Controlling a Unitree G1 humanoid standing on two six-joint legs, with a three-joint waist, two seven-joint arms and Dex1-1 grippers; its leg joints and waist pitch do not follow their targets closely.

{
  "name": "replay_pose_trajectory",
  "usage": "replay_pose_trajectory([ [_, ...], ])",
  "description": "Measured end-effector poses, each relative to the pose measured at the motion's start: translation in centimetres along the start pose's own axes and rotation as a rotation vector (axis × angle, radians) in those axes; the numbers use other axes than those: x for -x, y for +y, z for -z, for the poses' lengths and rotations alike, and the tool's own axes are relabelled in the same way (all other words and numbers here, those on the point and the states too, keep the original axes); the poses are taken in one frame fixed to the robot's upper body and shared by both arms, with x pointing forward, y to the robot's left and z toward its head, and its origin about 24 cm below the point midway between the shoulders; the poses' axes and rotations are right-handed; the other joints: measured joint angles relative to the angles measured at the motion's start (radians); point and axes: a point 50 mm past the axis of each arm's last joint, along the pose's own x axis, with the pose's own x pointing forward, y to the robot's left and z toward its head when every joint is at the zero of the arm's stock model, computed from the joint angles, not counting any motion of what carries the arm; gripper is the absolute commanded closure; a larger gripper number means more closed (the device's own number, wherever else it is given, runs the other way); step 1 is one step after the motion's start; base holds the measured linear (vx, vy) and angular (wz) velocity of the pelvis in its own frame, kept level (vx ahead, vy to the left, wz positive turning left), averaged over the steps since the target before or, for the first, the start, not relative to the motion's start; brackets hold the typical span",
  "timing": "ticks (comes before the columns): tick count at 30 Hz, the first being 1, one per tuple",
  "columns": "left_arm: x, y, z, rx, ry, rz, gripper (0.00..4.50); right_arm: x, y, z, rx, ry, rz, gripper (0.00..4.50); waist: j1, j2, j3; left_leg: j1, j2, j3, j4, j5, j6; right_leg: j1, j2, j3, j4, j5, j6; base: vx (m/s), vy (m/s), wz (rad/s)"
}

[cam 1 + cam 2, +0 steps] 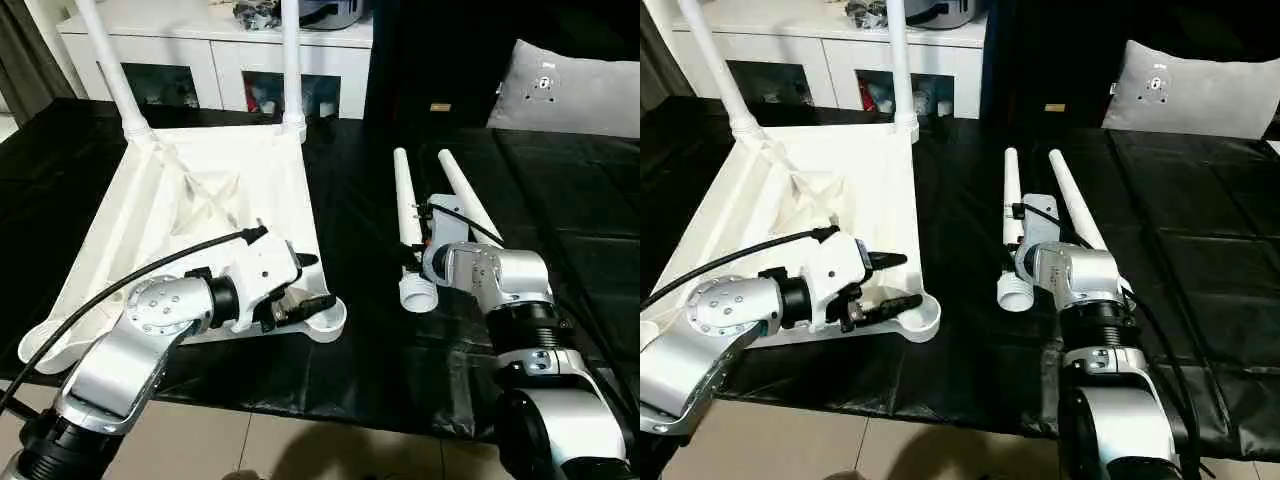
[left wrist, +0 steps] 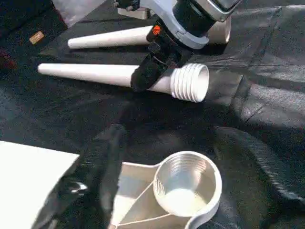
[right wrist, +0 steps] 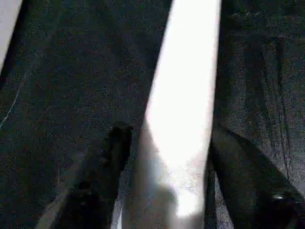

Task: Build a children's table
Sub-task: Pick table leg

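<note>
The tabletop [image 1: 240, 180] lies underside up on the black surface [image 1: 560, 230], two legs [image 1: 290, 70] standing in its far sockets. The left gripper [image 1: 312, 285] hovers spread over the near empty socket [image 2: 186, 183]. Beside the tabletop, the right gripper [image 3: 162, 157] straddles a loose leg [image 3: 183, 105], fingers [image 3: 107, 167] either side; another leg [image 1: 468, 205] lies alongside.
</note>
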Motion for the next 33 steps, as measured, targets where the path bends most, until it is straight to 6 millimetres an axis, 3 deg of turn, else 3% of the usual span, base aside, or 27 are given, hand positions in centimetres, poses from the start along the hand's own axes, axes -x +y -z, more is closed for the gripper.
replay_pose_trajectory([
  [5,0.1,0.0,0.1,0.006,0.013,0.003,0.78,0.0,0.1,0.2,0.001,0.007,-0.016,2.02,0.0,-0.001,-0.001,0.0,0.0,0.0,0.0,0.0,0.0,0.0,0.0,0.0,0.0,0.0,0.0,0.0,0.0,0.0],
  [6,0.1,0.0,0.2,0.007,0.015,0.004,0.69,0.0,0.2,0.3,0.003,0.007,-0.021,2.28,0.0,-0.001,-0.001,0.0,0.0,0.0,0.0,0.0,0.0,0.0,0.0,0.0,0.0,0.0,0.0,0.0,0.0,0.0],
  [7,0.1,0.0,0.2,0.008,0.016,0.004,0.42,0.0,0.3,0.3,0.004,0.004,-0.026,2.39,0.0,-0.001,-0.001,0.0,0.0,0.0,0.0,0.0,0.0,0.001,0.0,0.0,0.0,0.0,0.0,0.0,0.0,0.0],
  [11,0.1,0.0,0.2,0.01,0.017,0.005,0.31,0.1,0.4,0.3,0.014,0.001,-0.032,2.52,0.0,-0.002,-0.001,0.001,0.0,0.0,0.0,0.0,0.0,0.001,0.0,0.0,0.0,0.0,0.0,0.0,0.0,0.0],
  [13,0.1,0.0,0.2,0.011,0.019,0.006,0.04,0.1,0.4,0.3,0.02,0.002,-0.03,2.63,0.001,-0.002,-0.001,0.001,0.0,0.0,0.0,0.0,0.0,0.001,0.0,0.0,0.0,0.0,0.0,0.0,0.0,0.0],
  [20,-0.2,-0.1,0.2,0.012,0.012,0.005,0.0,0.2,0.3,0.4,0.01,-0.014,-0.035,2.67,0.0,-0.001,-0.001,0.001,0.0,0.0,0.0,0.0,0.0,0.001,0.0,0.0,0.0,0.0,0.0,0.0,0.0,0.0],
  [26,-1.2,1.0,0.1,0.043,-0.059,-0.142,0.0,0.3,0.0,0.8,-0.009,-0.148,-0.072,2.68,-0.002,-0.002,-0.001,0.001,0.0,-0.001,0.002,0.0,0.0,0.002,0.0,-0.001,-0.002,0.0,0.0,0.0,0.0,0.0],
  [33,-2.8,2.8,-1.3,0.215,-0.212,-0.345,0.0,1.5,0.7,0.5,-0.194,-0.376,-0.413,2.68,0.002,-0.002,-0.001,-0.002,0.0,0.0,0.002,-0.001,0.002,0.0,0.0,-0.003,-0.004,0.0,0.0,0.0,0.0,0.0],
])
